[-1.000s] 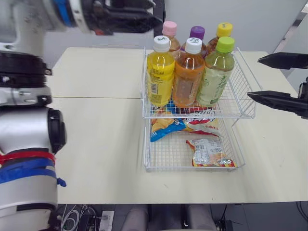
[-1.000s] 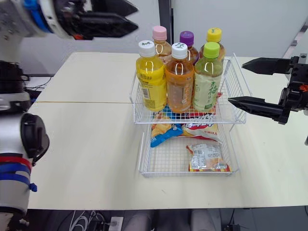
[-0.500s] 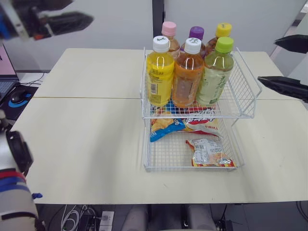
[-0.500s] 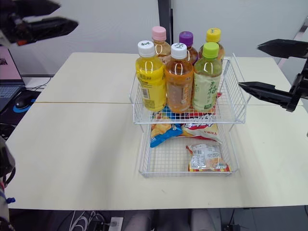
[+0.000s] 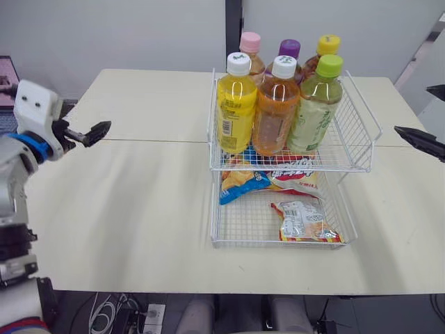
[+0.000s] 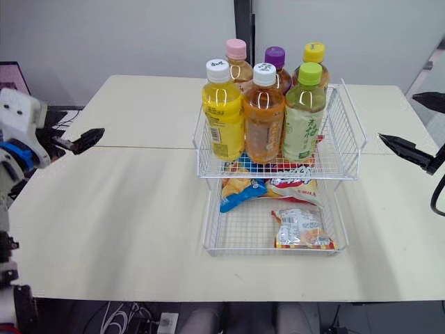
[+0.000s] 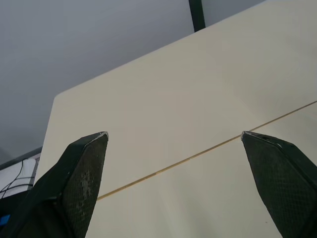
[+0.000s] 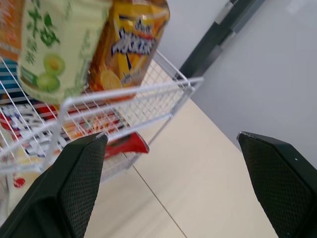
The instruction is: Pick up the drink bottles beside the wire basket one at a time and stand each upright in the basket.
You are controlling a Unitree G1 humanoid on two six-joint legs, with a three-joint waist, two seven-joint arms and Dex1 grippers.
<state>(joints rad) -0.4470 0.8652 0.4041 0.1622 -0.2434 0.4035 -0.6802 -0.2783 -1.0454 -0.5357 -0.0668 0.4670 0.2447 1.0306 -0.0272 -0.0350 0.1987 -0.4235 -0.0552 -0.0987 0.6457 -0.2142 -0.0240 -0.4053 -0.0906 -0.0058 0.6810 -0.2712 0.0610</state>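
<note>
- White wire basket sits on the pale surface, and all the drink bottles I can count stand up straight in it.
- I count six bottles, three in front and three behind.
- In front are the yellow bottle, the orange bottle and the green bottle. They stand side by side and touch.
- Behind them I see mostly the tops: a pink cap, a purple cap and a yellow cap.
- Two of the front bottles have white caps and one has a green cap.
- Under this basket is a lower basket with at least three snack bags in it.
- I think the bottles are full, so each one is a bit heavy.
- They look like smooth plastic, so they may slip, and they may bend in a little if squeezed hard.
- The best place to hold one looks like the middle of its body, where the label is, not the thin neck or the cap.
- The left tool hangs over the left side of the surface, well apart from the basket. Its two fingers are spread wide with nothing between them.
- The right tool is off to the right of the basket, near it but not touching. Its fingers are spread wide too, and it holds nothing.
- With six bottles standing in the basket, the job looks done to me.
</note>
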